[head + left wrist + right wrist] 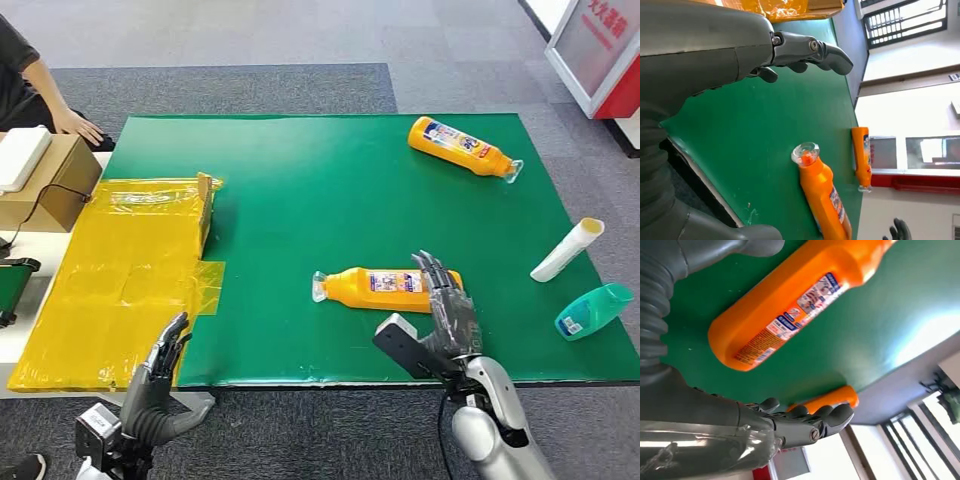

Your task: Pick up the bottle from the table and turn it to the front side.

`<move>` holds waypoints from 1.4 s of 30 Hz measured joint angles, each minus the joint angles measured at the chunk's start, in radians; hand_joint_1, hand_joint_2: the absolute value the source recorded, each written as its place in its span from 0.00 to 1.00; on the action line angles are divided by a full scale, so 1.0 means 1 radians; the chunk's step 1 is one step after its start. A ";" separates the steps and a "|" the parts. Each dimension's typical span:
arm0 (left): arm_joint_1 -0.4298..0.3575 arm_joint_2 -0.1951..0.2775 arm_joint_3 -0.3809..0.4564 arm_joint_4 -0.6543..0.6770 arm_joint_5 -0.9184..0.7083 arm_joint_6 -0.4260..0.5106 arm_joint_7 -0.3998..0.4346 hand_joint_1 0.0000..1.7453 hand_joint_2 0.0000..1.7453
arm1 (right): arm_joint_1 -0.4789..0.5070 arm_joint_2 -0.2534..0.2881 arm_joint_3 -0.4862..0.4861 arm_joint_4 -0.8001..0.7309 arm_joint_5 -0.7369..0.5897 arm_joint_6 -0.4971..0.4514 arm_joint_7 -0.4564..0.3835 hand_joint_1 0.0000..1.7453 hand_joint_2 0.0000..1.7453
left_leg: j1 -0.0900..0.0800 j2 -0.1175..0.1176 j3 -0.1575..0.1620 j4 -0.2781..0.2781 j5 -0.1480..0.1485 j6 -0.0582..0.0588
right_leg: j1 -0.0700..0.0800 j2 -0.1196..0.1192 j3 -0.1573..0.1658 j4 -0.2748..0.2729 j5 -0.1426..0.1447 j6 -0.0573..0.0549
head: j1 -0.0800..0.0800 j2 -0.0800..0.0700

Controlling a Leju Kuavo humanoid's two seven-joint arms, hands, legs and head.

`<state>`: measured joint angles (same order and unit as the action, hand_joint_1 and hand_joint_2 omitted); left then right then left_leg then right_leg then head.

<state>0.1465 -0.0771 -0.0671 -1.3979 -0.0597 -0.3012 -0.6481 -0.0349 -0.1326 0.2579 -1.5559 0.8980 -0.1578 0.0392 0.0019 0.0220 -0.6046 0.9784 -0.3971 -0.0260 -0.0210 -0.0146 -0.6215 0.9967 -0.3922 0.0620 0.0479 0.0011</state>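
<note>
An orange bottle (381, 284) lies on its side on the green mat (317, 190), clear cap pointing left, label up; it also shows in the left wrist view (823, 197) and right wrist view (791, 305). My right hand (447, 310) hovers at the bottle's base end, fingers spread, holding nothing (806, 422). A second orange bottle (462, 146) lies at the mat's far right. My left hand (160, 375) hangs open near the table's front left edge, off the mat (806, 52).
A yellow plastic sheet (121, 280) covers the table left of the mat. A white tube (566, 248) and a teal bottle (593, 311) lie at the mat's right edge. A cardboard box (53, 180) and a person's hand (79, 125) are at far left.
</note>
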 joint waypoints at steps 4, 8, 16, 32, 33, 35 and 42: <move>-0.013 0.001 0.000 0.015 -0.005 -0.010 -0.002 0.00 1.00 | -0.061 -0.013 0.002 0.090 -0.010 0.082 0.034 0.00 1.00 | 0.000 0.000 0.000 0.000 0.000 0.000 | 0.000 0.000 0.000 0.000 0.000 0.000 | 0.000 0.000; -0.031 0.001 0.000 0.038 -0.009 -0.015 -0.007 0.00 1.00 | -0.152 -0.021 0.007 0.219 -0.031 0.163 0.048 0.00 1.00 | 0.000 0.000 0.000 0.000 0.001 0.000 | 0.000 0.000 0.000 0.000 0.001 0.000 | 0.000 0.000; -0.056 0.001 -0.001 0.074 -0.013 -0.024 -0.010 0.00 1.00 | -0.313 -0.021 0.038 0.443 -0.041 0.226 0.052 0.00 1.00 | 0.000 0.000 0.000 0.000 0.002 0.001 | 0.000 0.000 0.001 0.000 0.001 0.000 | 0.000 0.000; -0.064 0.002 -0.005 0.108 -0.025 -0.019 -0.014 0.00 1.00 | -0.442 -0.020 0.135 0.615 -0.009 0.241 0.070 0.00 1.00 | 0.000 0.000 0.000 0.000 0.003 0.002 | 0.000 -0.001 0.001 0.000 0.002 0.000 | 0.000 0.000; -0.064 0.002 -0.005 0.109 -0.025 -0.019 -0.015 0.00 1.00 | -0.445 -0.020 0.139 0.617 -0.009 0.246 0.070 0.00 1.00 | 0.000 0.000 0.000 0.000 0.003 0.002 | 0.000 -0.001 0.001 0.000 0.002 0.000 | 0.000 0.000; -0.064 0.002 -0.005 0.111 -0.027 -0.019 -0.015 0.00 1.00 | -0.453 -0.020 0.146 0.620 -0.009 0.252 0.071 0.00 1.00 | 0.000 0.000 0.000 0.000 0.003 0.002 | 0.000 -0.001 0.001 0.000 0.002 0.000 | 0.000 0.000; -0.064 0.002 -0.004 0.119 -0.031 -0.014 -0.016 0.00 1.00 | -0.483 -0.025 0.170 0.630 -0.013 0.288 0.068 0.00 1.00 | 0.000 0.000 0.000 0.000 0.003 0.002 | 0.000 -0.001 0.001 0.000 0.002 0.000 | 0.000 0.000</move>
<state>0.0830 -0.0755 -0.0715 -1.2786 -0.0904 -0.3152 -0.6644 -0.5178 -0.1572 0.4276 -0.9263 0.8854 0.1303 0.1069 0.0018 0.0219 -0.6049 0.9784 -0.3944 -0.0240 -0.0211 -0.0155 -0.6208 0.9969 -0.3901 0.0623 0.0479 0.0011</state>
